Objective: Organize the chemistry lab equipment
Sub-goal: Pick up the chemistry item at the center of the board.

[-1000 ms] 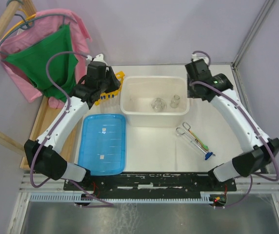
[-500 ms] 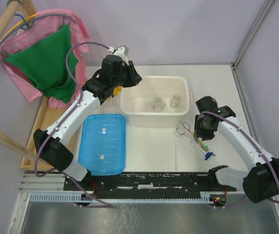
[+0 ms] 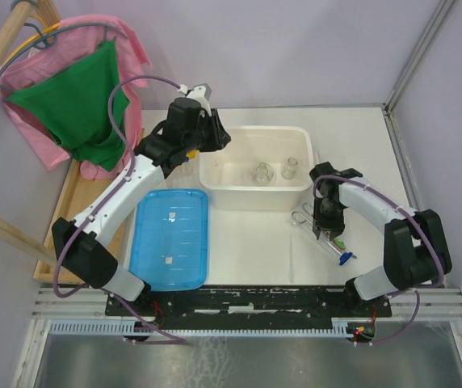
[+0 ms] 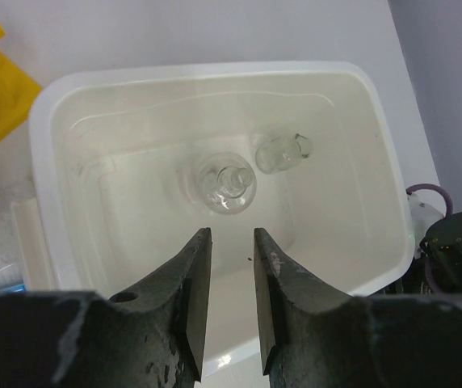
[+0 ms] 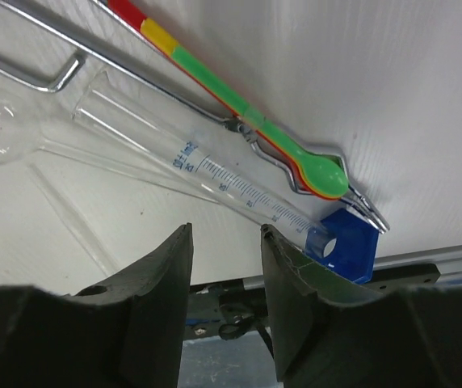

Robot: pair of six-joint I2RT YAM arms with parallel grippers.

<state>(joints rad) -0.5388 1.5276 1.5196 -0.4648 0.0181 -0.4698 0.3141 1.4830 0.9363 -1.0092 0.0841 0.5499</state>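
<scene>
Stowed: two glass flasks in the white tub below my left fingers, narrowly parted, empty; outstanding on the bench: metal tongs, graduated cylinder, green-tipped spoons, under my half-open, empty right fingers.

White arms, blk joints, purple cables, scuffed dark end effectors.

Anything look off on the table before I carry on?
The graduated cylinder lies flat on the table instead of standing on its blue base, beside the metal tongs and a green-tipped spoon. No spill or breakage shows.
</scene>
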